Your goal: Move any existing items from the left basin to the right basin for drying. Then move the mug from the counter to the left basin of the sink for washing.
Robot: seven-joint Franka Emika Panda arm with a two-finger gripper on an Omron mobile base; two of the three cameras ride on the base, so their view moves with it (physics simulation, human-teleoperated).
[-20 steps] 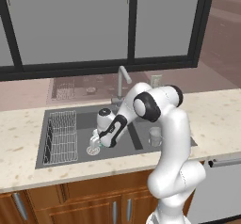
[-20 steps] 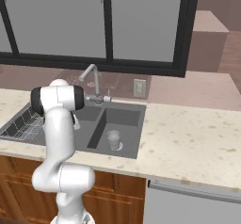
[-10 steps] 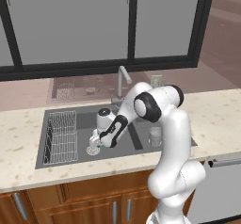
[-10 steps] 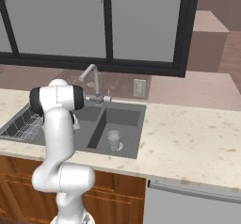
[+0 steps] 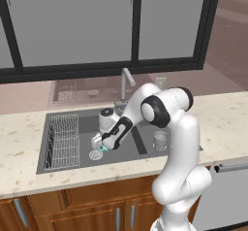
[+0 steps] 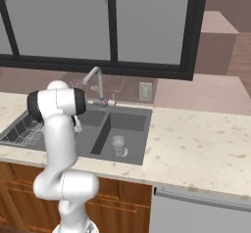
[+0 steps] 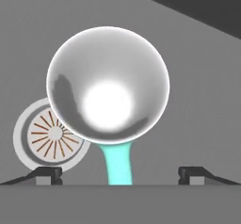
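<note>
End effector (image 5: pixel 100 145) spread apart, poised directly over mug (image 7: pixel 108 92) standing beside drain (image 7: pixel 52 134) in left basin (image 5: pixel 87 125). Glass (image 6: pixel 117 145) already upright in right basin (image 6: pixel 128 124). Mug move apparently not done; grasp and lift still left.

A large window (image 5: pixel 97 26) with dark frames runs along the wall behind the work area, its panes grey and opaque. A white wall outlet (image 6: pixel 144 91) is mounted on the reddish-brown backsplash, right of the faucet. Brown wooden cabinets (image 5: pixel 87 208) with metal pull handles stand below. A white appliance front (image 6: pixel 196 212) with a long horizontal handle adjoins the cabinets on the right.
</note>
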